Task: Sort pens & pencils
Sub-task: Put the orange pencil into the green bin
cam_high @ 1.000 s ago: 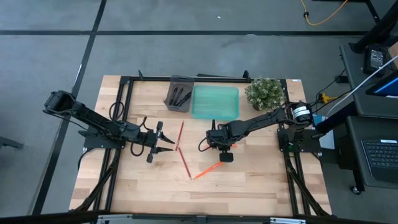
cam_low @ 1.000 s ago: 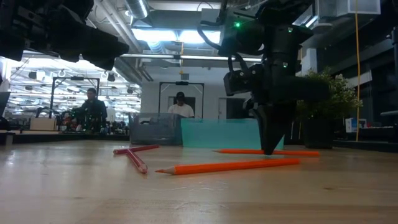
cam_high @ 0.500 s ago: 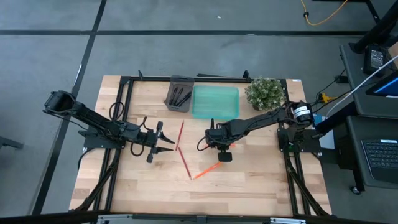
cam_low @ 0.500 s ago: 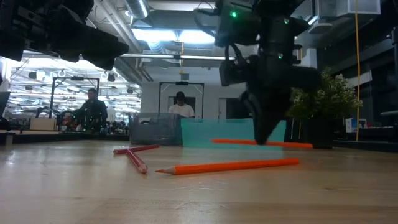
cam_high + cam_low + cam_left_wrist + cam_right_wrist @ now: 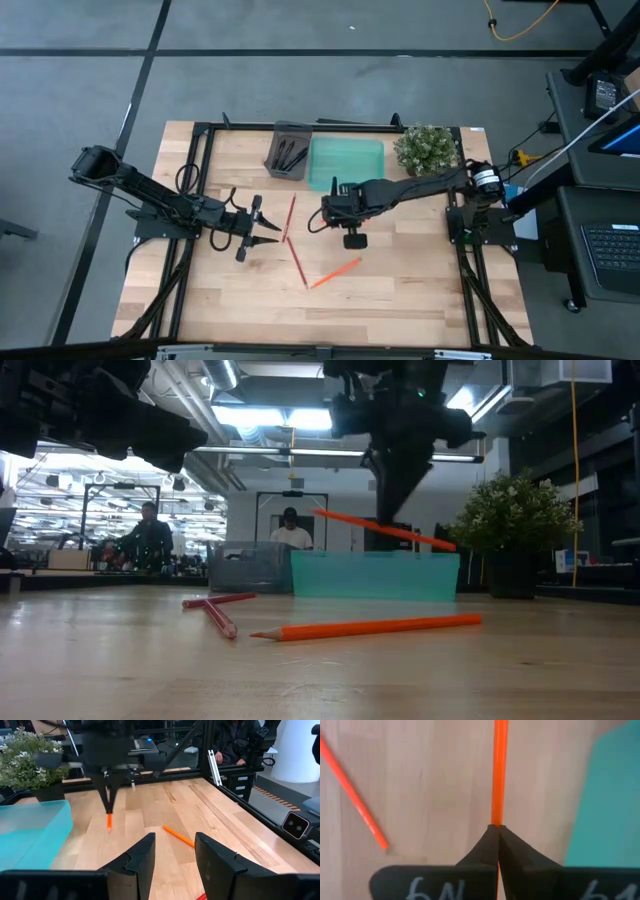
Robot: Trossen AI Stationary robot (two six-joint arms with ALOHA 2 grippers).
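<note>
My right gripper (image 5: 388, 520) is shut on an orange pencil (image 5: 420, 538) and hangs above the table just near of the teal tray (image 5: 345, 163). A second orange pencil (image 5: 335, 272) lies flat on the wood, and so do two red pencils (image 5: 290, 220) (image 5: 297, 262). Black pens (image 5: 290, 155) lie in the grey tray (image 5: 278, 140). My left gripper (image 5: 268, 228) is open and hovers left of the red pencils, touching nothing. The left wrist view shows the held pencil's end (image 5: 109, 821) below the right gripper. My right gripper pinches the orange pencil's shaft (image 5: 498, 817), about midway along it, between its two fingertips. The fingers (image 5: 392, 500) come from above, pointing down, and lie across the pencil. The pencil is lifted clear of the table and tilted, one end (image 5: 320, 513) higher than the other (image 5: 450, 546).
A potted plant (image 5: 427, 150) stands at the table's far right, beside the teal tray. The black frame rails (image 5: 200, 160) run along the table's sides. Bare wood (image 5: 400, 280) lies near of the pencils. People show in the room behind the table (image 5: 148, 535).
My right gripper has risen and moved toward the table's left and far edge, toward the teal tray. The orange pencil in it has come off the table, is lifted clear and now sits tilted.
</note>
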